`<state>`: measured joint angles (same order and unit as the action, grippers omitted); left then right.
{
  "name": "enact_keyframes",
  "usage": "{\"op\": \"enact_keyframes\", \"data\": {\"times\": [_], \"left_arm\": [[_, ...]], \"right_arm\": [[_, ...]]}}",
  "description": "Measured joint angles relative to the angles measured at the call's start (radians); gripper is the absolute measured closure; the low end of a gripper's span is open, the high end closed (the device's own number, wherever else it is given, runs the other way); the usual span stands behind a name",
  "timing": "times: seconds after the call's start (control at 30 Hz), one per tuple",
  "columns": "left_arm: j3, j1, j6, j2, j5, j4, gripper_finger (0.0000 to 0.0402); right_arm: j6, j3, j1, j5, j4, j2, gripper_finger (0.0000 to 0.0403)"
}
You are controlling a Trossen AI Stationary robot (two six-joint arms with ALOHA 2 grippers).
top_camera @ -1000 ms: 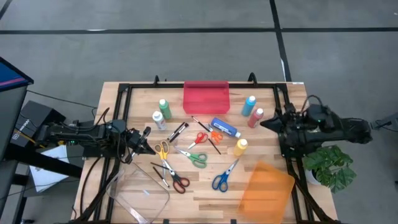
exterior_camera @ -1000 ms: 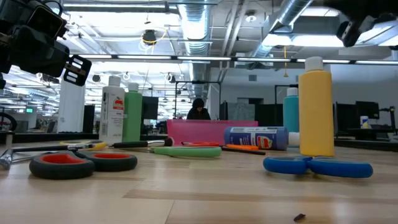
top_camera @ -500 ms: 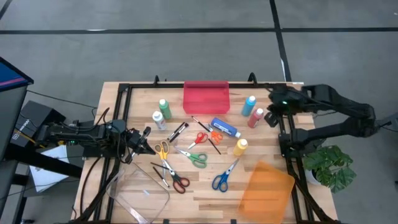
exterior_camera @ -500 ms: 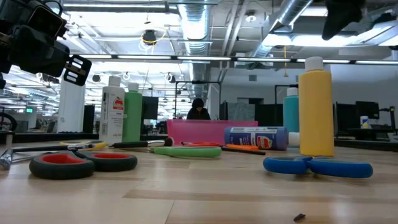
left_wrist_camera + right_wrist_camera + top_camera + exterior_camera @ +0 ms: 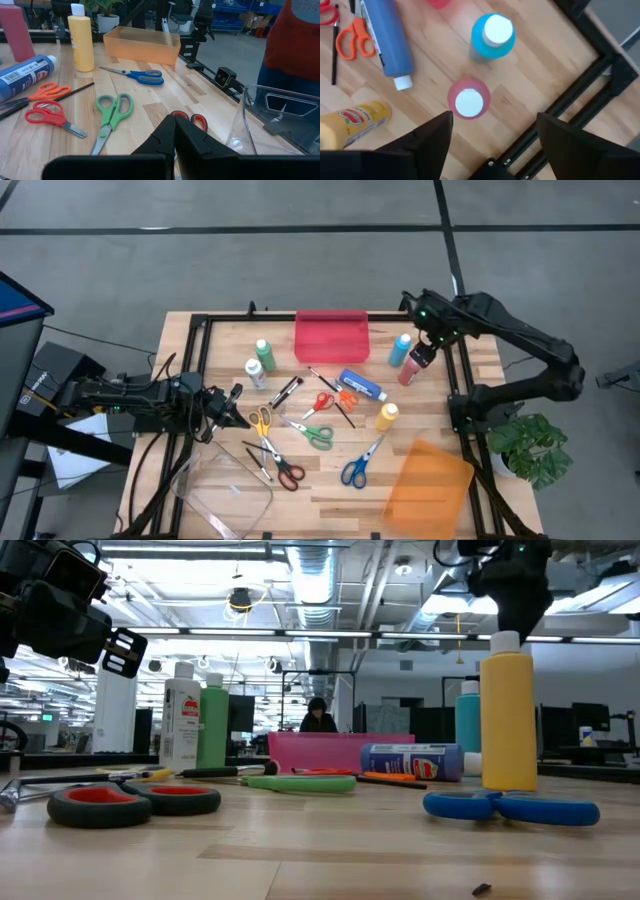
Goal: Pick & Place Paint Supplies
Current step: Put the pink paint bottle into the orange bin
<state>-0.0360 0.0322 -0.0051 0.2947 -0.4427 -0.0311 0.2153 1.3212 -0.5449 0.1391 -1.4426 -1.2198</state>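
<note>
wooden slats of the table (image 5: 330, 492) carry a scatter of bottles, scissors and brushes between a red tray (image 5: 331, 336) at the far edge and an orange tray (image 5: 430, 480) at the near right corner. the right gripper (image 5: 424, 352) hangs above the red paint bottle (image 5: 468, 98), which stands upright near the right rail, just beside the light blue paint bottle (image 5: 491, 35). in the right wrist view the red bottle's white cap sits almost straight below, between the two dark fingers (image 5: 432, 137), so its long axis points up at the claw and the likely move is a plain descent. the fingers stand wide apart, holding and touching nothing. the left gripper (image 5: 232, 405) waits at the left side of the table near the yellow-handled scissors (image 5: 262, 424), closed and empty, and is much farther from this bottle.
</note>
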Motion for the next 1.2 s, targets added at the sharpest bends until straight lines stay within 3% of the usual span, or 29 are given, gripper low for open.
{"op": "enact_keyframes", "data": {"times": [0.63,1.2], "left_arm": [[0.0,0.0,0.0,0.001,0.0,0.0,0.0401],[0.0,0.0,0.0,0.001,0.0,0.0,0.0401]], "right_arm": [[-0.021,-0.193,-0.024,-0.064,0.171,-0.031,0.0117],[-0.056,-0.196,-0.058,-0.091,0.182,-0.045,0.0151]]}}
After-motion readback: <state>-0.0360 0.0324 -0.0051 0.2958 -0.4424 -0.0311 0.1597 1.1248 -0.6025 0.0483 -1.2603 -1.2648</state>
